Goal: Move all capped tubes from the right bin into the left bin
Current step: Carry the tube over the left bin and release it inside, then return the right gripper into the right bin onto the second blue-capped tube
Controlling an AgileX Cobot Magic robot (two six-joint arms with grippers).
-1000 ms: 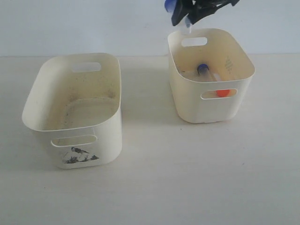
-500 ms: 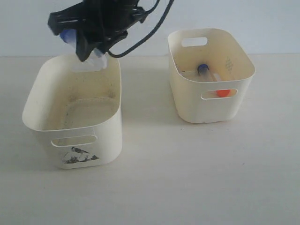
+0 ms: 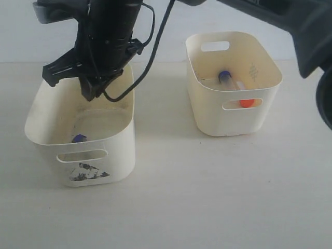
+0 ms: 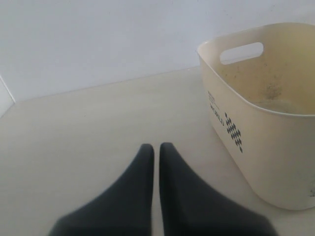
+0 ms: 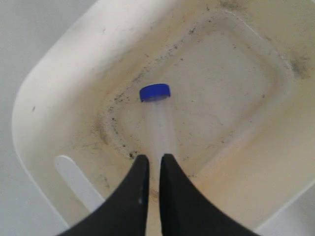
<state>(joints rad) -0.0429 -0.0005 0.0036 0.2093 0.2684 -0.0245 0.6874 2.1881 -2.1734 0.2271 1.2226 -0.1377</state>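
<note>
A blue-capped tube (image 5: pixel 156 105) lies loose on the floor of the left bin (image 5: pixel 59 78). Its cap (image 3: pixel 79 138) shows near the front wall of that bin (image 3: pixel 122 150) in the exterior view. My right gripper (image 5: pixel 152 158) hangs above the tube inside the bin's rim, shut and empty; the exterior view shows this gripper (image 3: pixel 92 94) over the bin's back half. The right bin (image 3: pixel 207 111) holds a blue-capped tube (image 3: pixel 224 76) and an orange-capped tube (image 3: pixel 247 102), seen through the handle slot. My left gripper (image 4: pixel 156 146) is shut over the table, beside the left bin (image 4: pixel 266 142).
The right arm (image 3: pixel 290 21) and its cable (image 3: pixel 150 57) cross from the upper right, above the space between the bins. Both bins stand on a pale table (image 3: pixel 207 197) in front of a white wall.
The right gripper carried a blue-capped tube from above the right bin to the left bin, then let it go. The tube now lies on the left bin's floor and the jaws have shut.
</note>
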